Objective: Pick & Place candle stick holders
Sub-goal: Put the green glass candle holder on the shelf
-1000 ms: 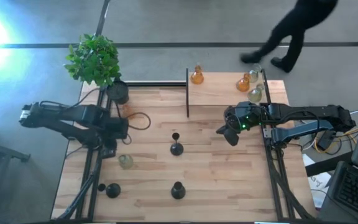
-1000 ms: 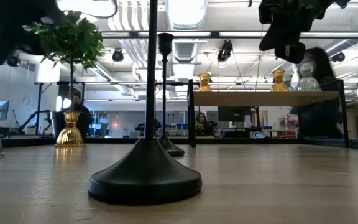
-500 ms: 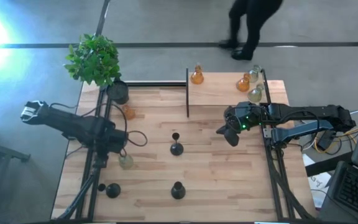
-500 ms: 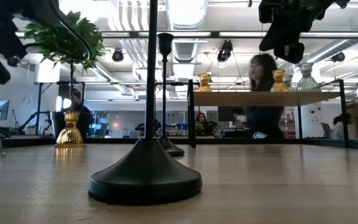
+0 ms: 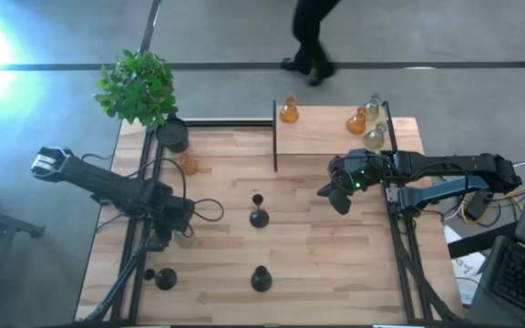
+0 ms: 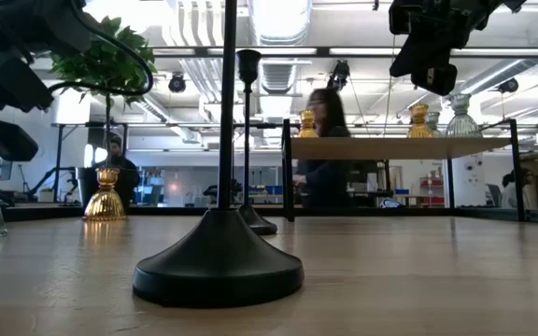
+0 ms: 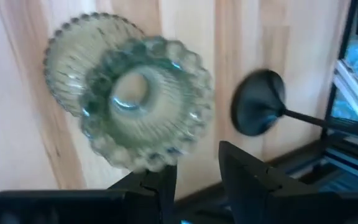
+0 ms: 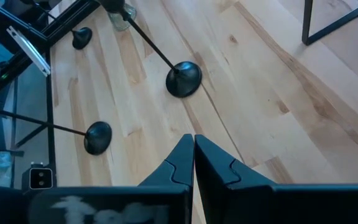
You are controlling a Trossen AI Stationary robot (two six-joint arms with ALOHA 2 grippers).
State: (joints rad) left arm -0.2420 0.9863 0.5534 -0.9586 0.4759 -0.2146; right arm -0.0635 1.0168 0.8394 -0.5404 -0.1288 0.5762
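Observation:
A pale clear-greenish glass candle stick holder [image 7: 129,99] stands upright on its base on the wooden table [image 5: 317,264], near the left edge [image 5: 185,238]. My left gripper [image 7: 197,180] hangs open close above it, pointing steeply down, with the holder's rim just ahead of one finger and no touch showing. In the high view that gripper [image 5: 175,226] is right beside the holder. My right gripper [image 5: 338,199] is shut and holds nothing, raised over the table's right part. Black stemmed holders [image 5: 259,217] [image 5: 261,278] [image 5: 165,278] and an amber one [image 5: 188,164] stand on the table.
A raised shelf [image 5: 326,137] at the back right carries two amber holders [image 5: 288,111] [image 5: 357,121] and clear ones [image 5: 374,138]. A green plant in a black pot [image 5: 173,137] stands at the far left corner. A person [image 5: 308,36] walks behind the table.
My left gripper has come down and toward the table's near edge, tipping more steeply, and now hangs over the clear glass holder. The holders have not moved. The person behind the table has walked toward the left.

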